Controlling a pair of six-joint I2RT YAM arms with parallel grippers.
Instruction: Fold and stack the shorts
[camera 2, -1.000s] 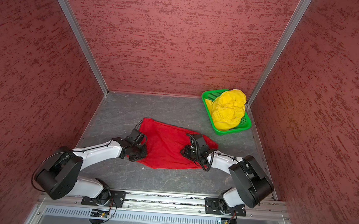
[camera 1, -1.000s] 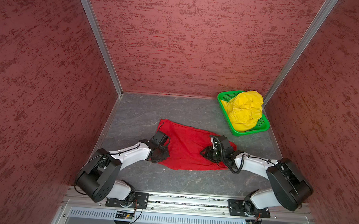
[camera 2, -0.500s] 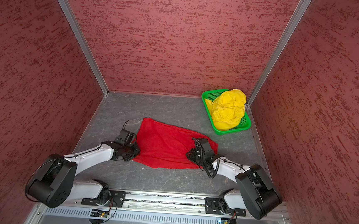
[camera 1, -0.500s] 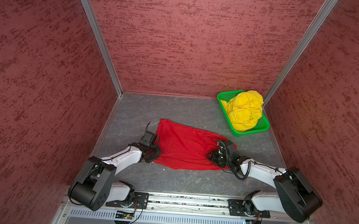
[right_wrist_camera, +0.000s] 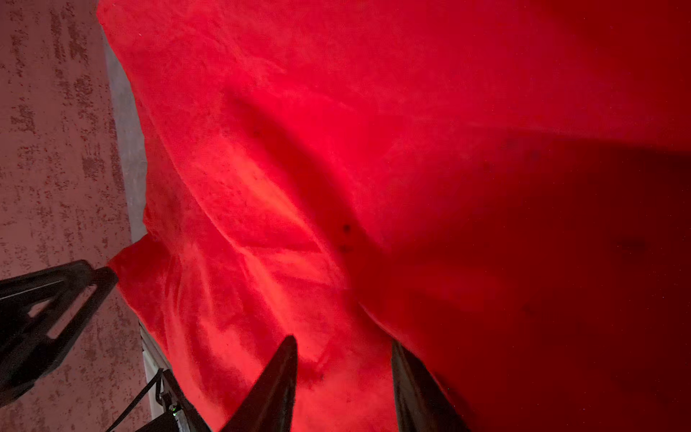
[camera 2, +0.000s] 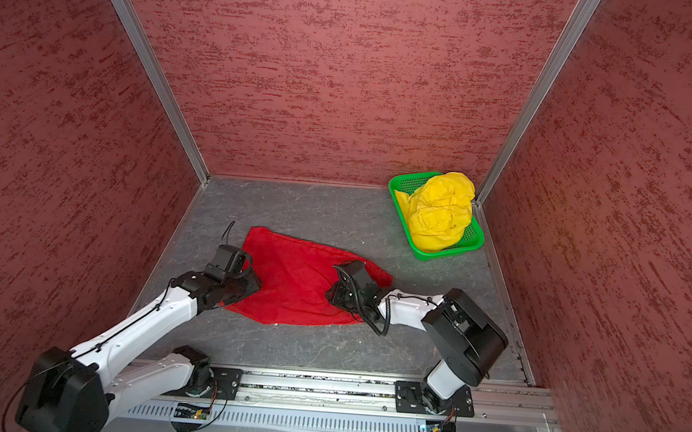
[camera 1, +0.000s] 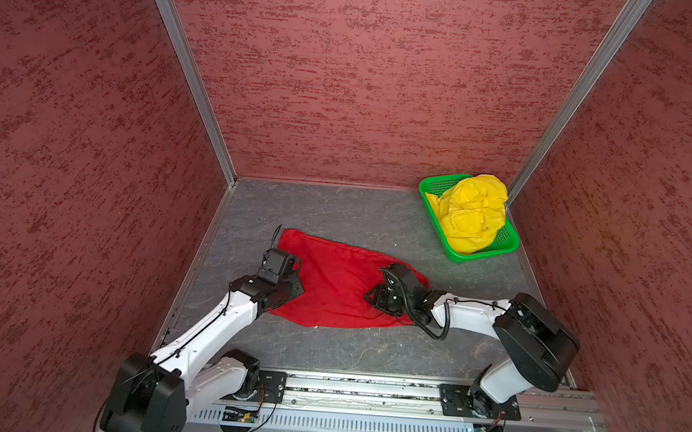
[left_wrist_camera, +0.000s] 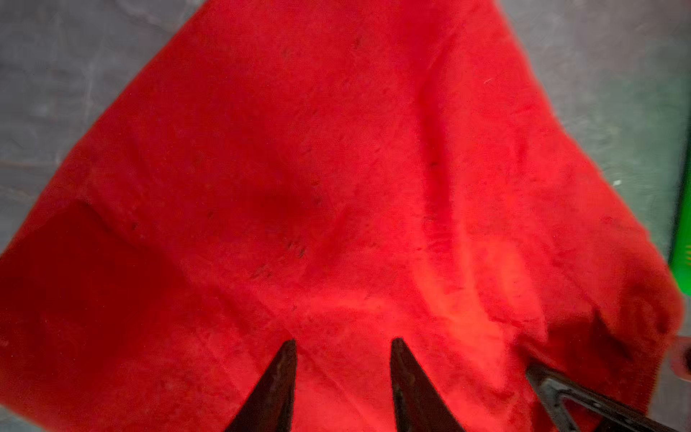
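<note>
Red shorts (camera 1: 339, 283) lie folded in half on the table (camera 1: 336, 208); the yellow pair (camera 1: 473, 217) waits in the basket (camera 1: 479, 257). My left gripper (left_wrist_camera: 342, 348) just let go, jaws spread. The right gripper (right_wrist_camera: 342, 344) is parted, possibly pinching cloth. The next fold can start.

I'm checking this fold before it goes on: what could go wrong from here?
The red shorts lie creased and skewed; folding now could set in wrinkles. The left gripper and right gripper sit close over the cloth with jaws apart, so a fingertip might drag it. The yellow shorts sit bunched in the green basket, hard to grasp cleanly.
</note>
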